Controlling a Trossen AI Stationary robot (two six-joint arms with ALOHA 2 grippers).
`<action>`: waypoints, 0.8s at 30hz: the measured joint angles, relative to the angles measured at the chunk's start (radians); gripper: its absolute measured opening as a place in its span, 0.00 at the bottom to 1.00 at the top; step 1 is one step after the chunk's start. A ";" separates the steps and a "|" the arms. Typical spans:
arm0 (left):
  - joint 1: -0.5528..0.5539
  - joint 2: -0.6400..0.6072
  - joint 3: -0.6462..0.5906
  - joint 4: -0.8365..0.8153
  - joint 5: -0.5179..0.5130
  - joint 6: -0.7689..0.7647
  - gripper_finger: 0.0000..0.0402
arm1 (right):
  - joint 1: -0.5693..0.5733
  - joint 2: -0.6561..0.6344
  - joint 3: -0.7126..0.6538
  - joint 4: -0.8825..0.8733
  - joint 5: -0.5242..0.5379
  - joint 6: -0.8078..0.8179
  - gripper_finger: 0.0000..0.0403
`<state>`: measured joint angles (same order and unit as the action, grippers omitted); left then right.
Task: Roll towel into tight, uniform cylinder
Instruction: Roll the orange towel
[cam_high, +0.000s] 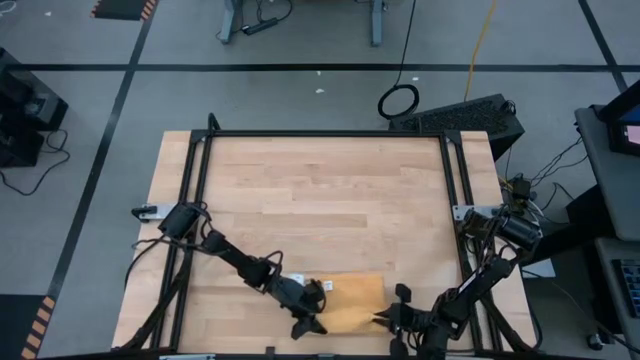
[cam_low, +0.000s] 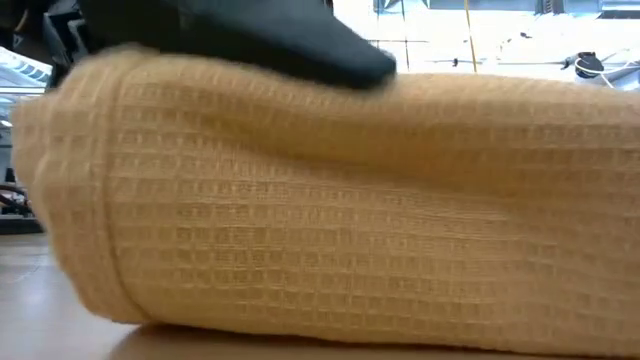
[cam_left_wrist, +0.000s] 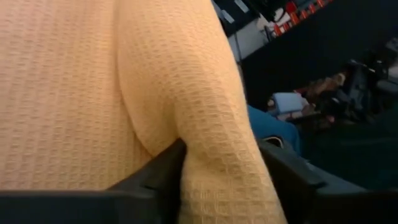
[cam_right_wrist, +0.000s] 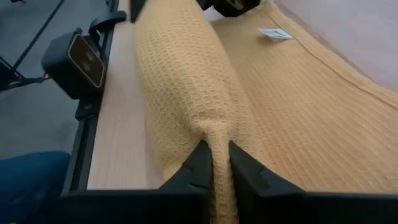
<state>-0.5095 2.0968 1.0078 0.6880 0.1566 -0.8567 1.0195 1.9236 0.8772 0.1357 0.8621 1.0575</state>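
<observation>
The mustard-yellow towel (cam_high: 357, 293) lies at the table's near edge. Its near part is rolled into a thick roll (cam_right_wrist: 180, 81), and its far part lies flat on the wood with a small white label (cam_right_wrist: 274, 33) on it. My left gripper (cam_high: 312, 322) is at the roll's left end, partly open around cloth. My right gripper (cam_high: 384, 320) is at the roll's right end, shut on cloth. In the low view the towel (cam_low: 350, 220) fills the picture, with a dark gripper part above it. My left gripper has a thick fold of the roll's left end (cam_left_wrist: 214, 155) between its two fingers (cam_left_wrist: 155, 171). It comes slanting down from the table's left and far side. The roll lies on the table. My right gripper pinches a thin ridge of cloth at the roll's right end (cam_right_wrist: 219, 140) between its two fingers (cam_right_wrist: 199, 165). It comes from the table's right, slanting down, pointing along the roll. The roll rests on the table and on the towel's flat part.
A black frame rail (cam_right_wrist: 93, 118) runs along the table's near edge beside the roll, with a black box (cam_right_wrist: 78, 59) mounted outside it. Bare wood (cam_high: 320, 200) stretches from the towel toward the far edge.
</observation>
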 joint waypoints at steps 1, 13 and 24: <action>0.004 0.000 0.000 0.001 0.015 0.000 0.49 | -0.001 -0.001 0.000 -0.004 0.000 0.009 0.02; 0.041 -0.017 0.000 -0.033 0.313 0.017 0.73 | -0.057 -0.005 0.001 -0.039 -0.117 0.092 0.02; 0.030 -0.403 0.000 -0.686 -0.153 0.294 0.73 | -0.109 -0.021 0.002 -0.033 -0.236 0.084 0.02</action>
<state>-0.4800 1.6933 1.0081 0.0024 0.0039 -0.5625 0.9108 1.9030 0.8787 0.1024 0.6263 1.1419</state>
